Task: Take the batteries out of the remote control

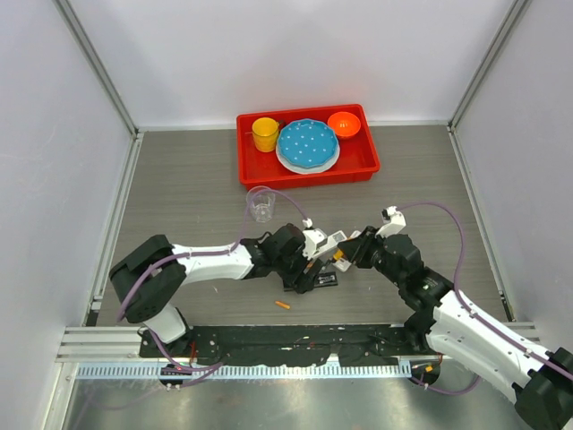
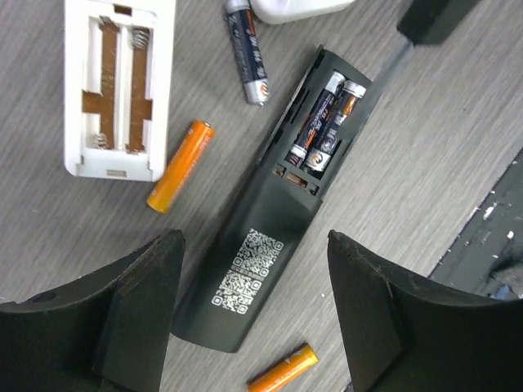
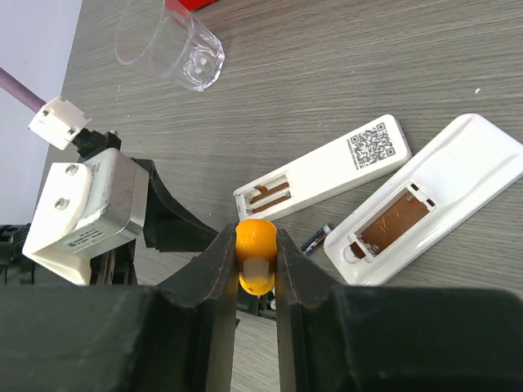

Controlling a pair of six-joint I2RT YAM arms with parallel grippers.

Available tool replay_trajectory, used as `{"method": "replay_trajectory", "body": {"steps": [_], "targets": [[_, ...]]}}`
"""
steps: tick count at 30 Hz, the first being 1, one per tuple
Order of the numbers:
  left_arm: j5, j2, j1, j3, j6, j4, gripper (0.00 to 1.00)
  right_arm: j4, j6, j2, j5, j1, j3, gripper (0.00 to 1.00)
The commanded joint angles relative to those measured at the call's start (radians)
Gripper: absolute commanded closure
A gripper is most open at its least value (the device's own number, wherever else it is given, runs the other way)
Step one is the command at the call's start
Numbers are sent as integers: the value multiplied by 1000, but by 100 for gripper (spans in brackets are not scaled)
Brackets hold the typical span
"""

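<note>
Probably light, slick dark cylindrical batteries [image 2: 325, 122] in black plastic remote [image 2: 265, 245] are best levered endwise; left gripper [image 2: 253, 273] apart, right gripper [image 3: 256, 249] clamped on orange-handled tool [image 3: 255, 237]

Bright, even overhead light — soft shadows; left gripper [image 2: 253, 245] slightly blurred (near lens).

Black remote [image 2: 245, 269] reads matt plastic; white remote [image 2: 118, 86] glossy plastic, coppery metal contacts [image 2: 102, 102] inside; orange screwdriver handle [image 3: 255, 245] smooth, shiny; table [image 2: 425, 163] matt wood-grain.
</note>
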Motion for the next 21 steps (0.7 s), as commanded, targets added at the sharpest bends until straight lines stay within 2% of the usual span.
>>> {"method": "replay_trajectory", "body": {"steps": [1,11,21], "targets": [[89,-54,3,-23,-60,-22,26,3,-28,-18,53,4,41,99],[161,-61,-2,-48,-130,-13,30,-46,-71,-17,44,4,35,99],[174,27,-85,12,-181,24,32,-81,-91,-60,80,5,29,99]]}}
